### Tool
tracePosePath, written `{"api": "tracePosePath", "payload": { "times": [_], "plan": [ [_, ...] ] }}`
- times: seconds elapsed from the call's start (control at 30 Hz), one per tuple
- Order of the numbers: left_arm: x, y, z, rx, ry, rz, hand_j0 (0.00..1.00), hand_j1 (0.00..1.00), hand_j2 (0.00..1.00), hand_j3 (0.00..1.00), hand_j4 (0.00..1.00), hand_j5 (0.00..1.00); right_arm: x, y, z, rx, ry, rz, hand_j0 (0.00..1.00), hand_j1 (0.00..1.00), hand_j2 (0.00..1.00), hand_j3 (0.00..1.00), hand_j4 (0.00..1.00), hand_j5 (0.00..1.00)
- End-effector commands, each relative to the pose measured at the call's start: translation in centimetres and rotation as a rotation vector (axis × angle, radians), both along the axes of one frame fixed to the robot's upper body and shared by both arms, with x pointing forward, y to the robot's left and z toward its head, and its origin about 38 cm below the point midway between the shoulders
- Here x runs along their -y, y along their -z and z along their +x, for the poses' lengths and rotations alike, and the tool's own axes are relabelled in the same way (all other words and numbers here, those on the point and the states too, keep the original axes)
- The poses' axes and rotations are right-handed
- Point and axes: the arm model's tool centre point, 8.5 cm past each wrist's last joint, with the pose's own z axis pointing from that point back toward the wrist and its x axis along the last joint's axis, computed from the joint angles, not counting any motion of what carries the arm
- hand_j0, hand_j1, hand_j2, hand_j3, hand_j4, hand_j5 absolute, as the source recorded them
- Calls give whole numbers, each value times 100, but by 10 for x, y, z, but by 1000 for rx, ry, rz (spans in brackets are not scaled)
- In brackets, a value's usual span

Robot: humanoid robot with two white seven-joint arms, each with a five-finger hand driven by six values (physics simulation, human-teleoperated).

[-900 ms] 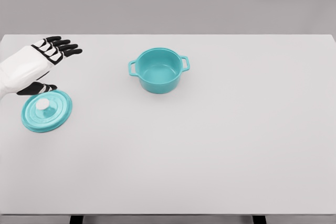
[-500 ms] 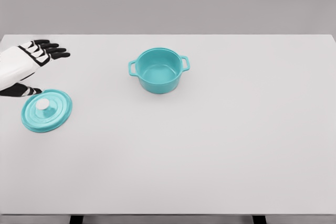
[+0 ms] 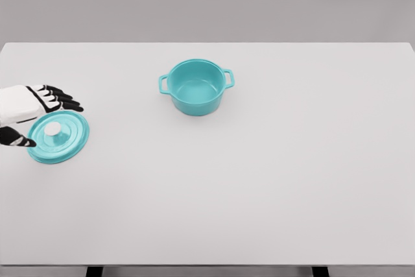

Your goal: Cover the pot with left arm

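**Teal lid flat on the table, pot uncovered**

Teal pot (image 3: 196, 87) stands open near the table's (image 3: 272, 180) far middle. Its lid (image 3: 59, 137) (white knob up) lies well apart at the left edge. Left hand (image 3: 29, 111) sits at the lid's left rim, fingers (image 3: 61, 98) spread, grasping nothing.

Teal pot (image 3: 196, 87), plain and glossy, sits on a pale grey-white table (image 3: 259, 180). Matching teal lid (image 3: 59, 137) shows a whitish knob (image 3: 52, 128). Left hand (image 3: 29, 111): white shell, black fingers.
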Motion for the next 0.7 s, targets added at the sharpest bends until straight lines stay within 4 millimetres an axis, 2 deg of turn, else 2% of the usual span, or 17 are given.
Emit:
{"api": "tracePosePath", "payload": {
  "times": [0.0, 0.17, 0.33, 0.4, 0.67],
  "plan": [
    [8, 14, 0, -28, 11, -21, 91, 91, 91, 91, 91, 91, 0, 0, 0, 0, 0, 0, 100, 100, 100, 100, 100, 100],
    [7, 28, 15, -36, -16, -7, 91, 91, 91, 91, 91, 91, 0, 0, 0, 0, 0, 0, 100, 100, 100, 100, 100, 100],
    [-1, 36, 19, -45, -46, 27, 91, 91, 91, 91, 91, 91, 0, 0, 0, 0, 0, 0, 100, 100, 100, 100, 100, 100],
    [-10, 45, 21, -60, -76, 40, 87, 87, 87, 87, 87, 87, 0, 0, 0, 0, 0, 0, 100, 100, 100, 100, 100, 100],
    [-24, 49, 26, -73, -123, 35, 85, 85, 85, 85, 85, 85, 0, 0, 0, 0, 0, 0, 100, 100, 100, 100, 100, 100]
  ]
}}
